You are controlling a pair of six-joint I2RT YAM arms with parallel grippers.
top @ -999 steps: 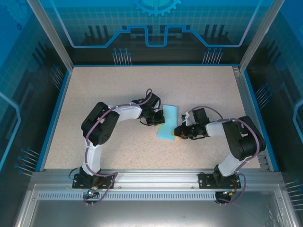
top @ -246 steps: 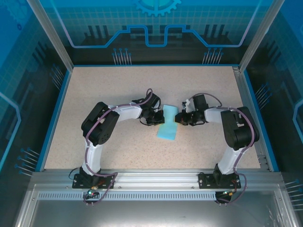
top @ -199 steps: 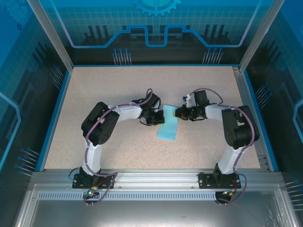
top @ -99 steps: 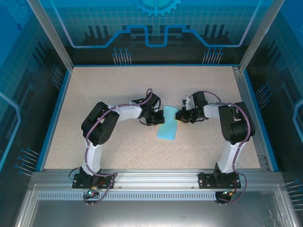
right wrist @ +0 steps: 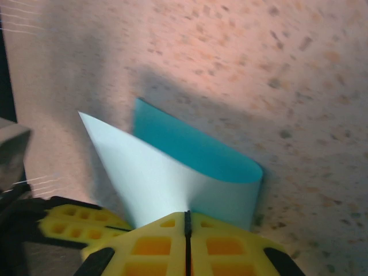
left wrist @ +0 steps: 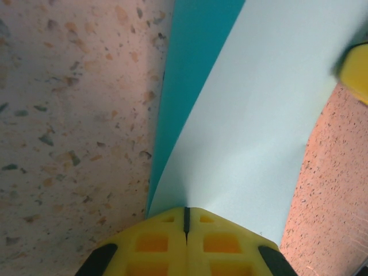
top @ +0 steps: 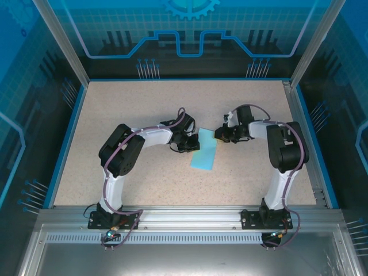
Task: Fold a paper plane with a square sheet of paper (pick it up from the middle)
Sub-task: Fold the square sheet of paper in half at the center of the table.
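Sheet (top: 205, 154) gripped by left end effector (top: 194, 146), right end effector (top: 219, 134) (opposite edges).

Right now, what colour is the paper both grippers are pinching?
The paper is light blue: one face looks pale, the other a deeper teal. The right wrist view shows it best.

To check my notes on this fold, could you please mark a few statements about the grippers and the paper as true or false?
1. The left gripper is shut on the paper. True.
2. The right gripper is open, clear of the paper. False: it is shut on the paper too.
3. The paper lies unfolded in one layer. False: it is doubled over, with two layers showing.
4. The table is speckled. True.
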